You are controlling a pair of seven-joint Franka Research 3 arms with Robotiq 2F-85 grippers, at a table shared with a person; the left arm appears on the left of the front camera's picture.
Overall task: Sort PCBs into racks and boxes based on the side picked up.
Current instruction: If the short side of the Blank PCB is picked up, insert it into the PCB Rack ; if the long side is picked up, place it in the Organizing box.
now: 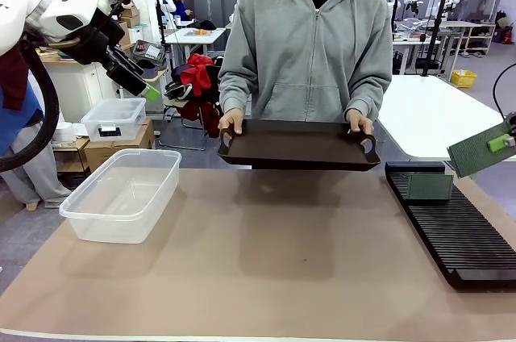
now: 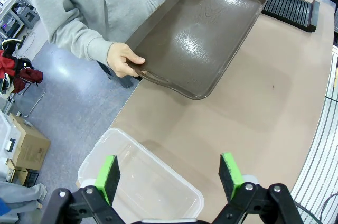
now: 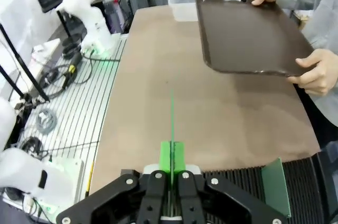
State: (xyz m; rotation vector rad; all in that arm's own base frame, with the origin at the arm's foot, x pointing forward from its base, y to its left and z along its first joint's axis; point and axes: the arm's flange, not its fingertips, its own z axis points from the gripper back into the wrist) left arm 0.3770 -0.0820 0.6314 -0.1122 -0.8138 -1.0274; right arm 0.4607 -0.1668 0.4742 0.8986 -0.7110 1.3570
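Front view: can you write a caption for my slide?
Person holds brown tray; right claw grips a PCB above the rack.

Green PCBs (image 1: 482,148), black rack (image 1: 456,225), dark brown tray (image 1: 300,147), clear tub (image 1: 121,194).

Centre of the tabletop (image 1: 266,261) is bare from my near edge to the far side; I see open passage there for either hand. Far edge is blocked by the brown tray (image 1: 300,145) a person holds above it. Clear tub (image 1: 121,193) stands at left, its open top unobstructed. Black rack (image 1: 451,225) lines the right edge; one green board (image 1: 429,186) stands upright at its far end, remaining slots free.
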